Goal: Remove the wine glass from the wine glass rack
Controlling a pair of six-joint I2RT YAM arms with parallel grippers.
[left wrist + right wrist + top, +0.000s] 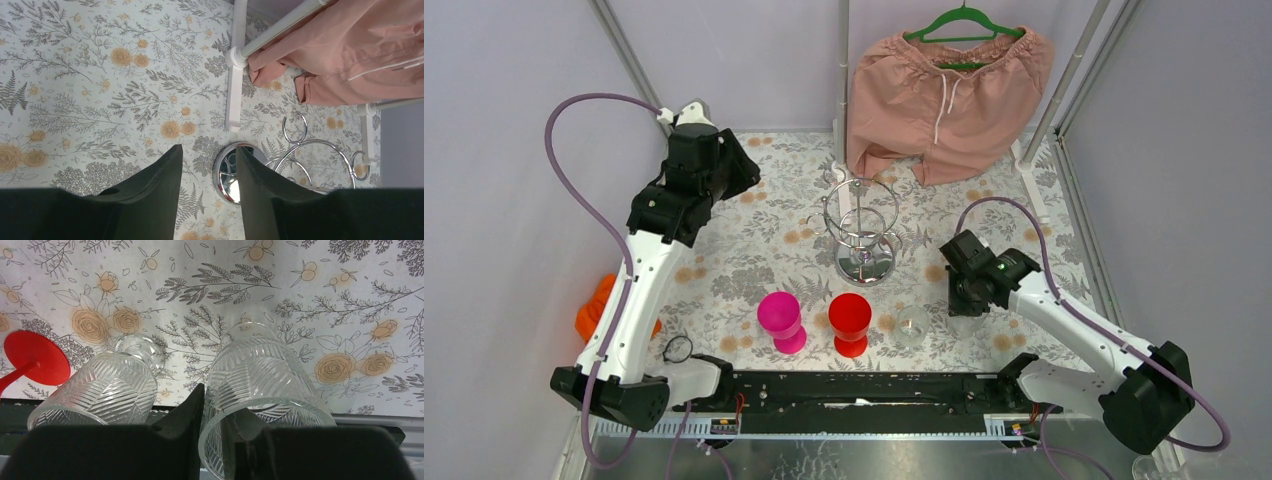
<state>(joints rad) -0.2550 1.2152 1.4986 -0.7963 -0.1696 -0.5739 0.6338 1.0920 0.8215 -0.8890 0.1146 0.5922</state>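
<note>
Your right fingers (182, 440) pinch the rim of the clear wine glass (260, 375), one inside, one outside, by the near edge of the desk (744, 255), beside a second clear glass (107, 385). The wine glass rack (863, 240) stands mid-desk. Your left fingers (160, 200) hang released.

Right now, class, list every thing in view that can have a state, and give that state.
wine glass rack: upright, no glass seen on it.
pink glass: upright, free.
red glass: upright, free.
loose clear glass: upright, free.
held clear glass: upright, rim gripped.
left gripper: fingers open, empty.
right gripper: shut on held clear glass.
pink shorts: hanging on green hanger.
</note>
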